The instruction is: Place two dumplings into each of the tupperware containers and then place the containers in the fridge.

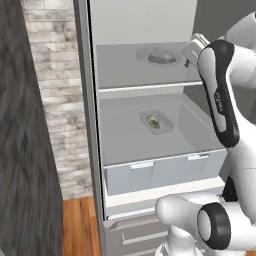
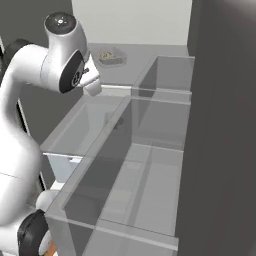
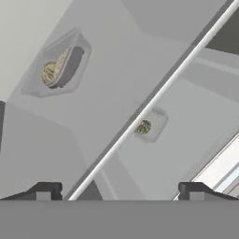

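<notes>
Jaws: gripper (image 3: pixel 119 190) spread wide, nothing between the two dark finger tips (image 3: pixel 44 190), which stand far apart at the bottom of the hand view. It hangs clear of both containers, in front of the open fridge (image 1: pixel 145 30).

Item 1, upper container (image 3: pixel 56 65): shallow grey translucent tray with rounded corners, resting flat on the upper shelf (image 1: pixel 120 70) of the fridge. In the left base view it sits toward the right of that shelf (image 1: pixel 157 56), just beside the arm's wrist; in the right base view it lies just right of the arm's hand. Contents: dumplings (image 3: pixel 52 70), pale yellowish crimped lumps gathered in the tray; the exact count cannot be told.

Item 2, lower container (image 3: pixel 151 125): same kind of tray, flat on the lower shelf (image 1: pixel 125 140), near its middle (image 1: pixel 156 121). Contents: dumplings (image 3: pixel 143 127) showing as a small yellowish-green cluster; count cannot be told.

Relation: the two trays are well apart, one shelf above the other, with the pale front edge of the upper shelf running between them in the hand view.

Below the lower shelf: translucent bottom drawer (image 1: pixel 160 172), closed.

Surroundings: pale brick wall (image 1: pixel 57 100) left of the fridge; wooden floor (image 1: pixel 80 225) beneath.
</notes>
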You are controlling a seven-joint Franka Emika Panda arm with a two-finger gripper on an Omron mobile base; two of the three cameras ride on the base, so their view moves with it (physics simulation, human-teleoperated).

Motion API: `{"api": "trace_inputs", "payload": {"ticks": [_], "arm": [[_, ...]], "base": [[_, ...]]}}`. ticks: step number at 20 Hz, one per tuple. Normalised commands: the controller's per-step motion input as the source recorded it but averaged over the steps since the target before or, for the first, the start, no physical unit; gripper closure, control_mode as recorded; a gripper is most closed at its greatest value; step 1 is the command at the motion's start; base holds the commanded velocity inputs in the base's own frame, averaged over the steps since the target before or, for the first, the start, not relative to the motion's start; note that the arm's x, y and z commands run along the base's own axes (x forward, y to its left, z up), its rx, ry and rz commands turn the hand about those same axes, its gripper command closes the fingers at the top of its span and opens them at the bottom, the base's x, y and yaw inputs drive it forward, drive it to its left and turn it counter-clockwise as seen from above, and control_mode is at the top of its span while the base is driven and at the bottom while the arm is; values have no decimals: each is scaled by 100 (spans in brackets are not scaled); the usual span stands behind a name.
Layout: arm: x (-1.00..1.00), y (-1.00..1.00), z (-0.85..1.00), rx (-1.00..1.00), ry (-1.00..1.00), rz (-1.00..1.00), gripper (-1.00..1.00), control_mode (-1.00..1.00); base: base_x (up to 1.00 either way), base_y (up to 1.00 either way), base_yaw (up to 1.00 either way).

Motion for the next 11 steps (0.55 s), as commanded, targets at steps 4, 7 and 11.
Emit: {"api": "trace_inputs", "payload": {"ticks": [4, 7, 11], "arm": [[-100, 15, -3, -5, 18, 12, -100, -100], [-100, 17, -16, -13, 19, 11, -100, -100], [-100, 5, -16, -16, 19, 12, -100, -100]], "base": [[0, 0, 0], [0, 0, 0], [0, 0, 0]]}}
